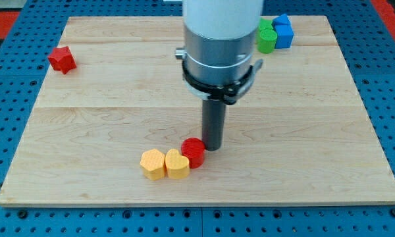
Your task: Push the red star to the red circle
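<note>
My tip (213, 147) has no jaws to open or close and sits just beside, perhaps touching, the red circle (193, 152), well apart from the red star (62, 59) at the view's upper left, so leaving carelessly risks knocking the circle into the yellow heart (177, 164).

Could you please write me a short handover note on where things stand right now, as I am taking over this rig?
My tip rests beside the red circle, on its right in the view, touching or nearly so.
The red star sits far off at the board's upper left, untouched.
A yellow heart touches the circle; a yellow hexagon lies left of it.
Done: nothing visible. Left: go round behind the star and push it to the circle.
</note>
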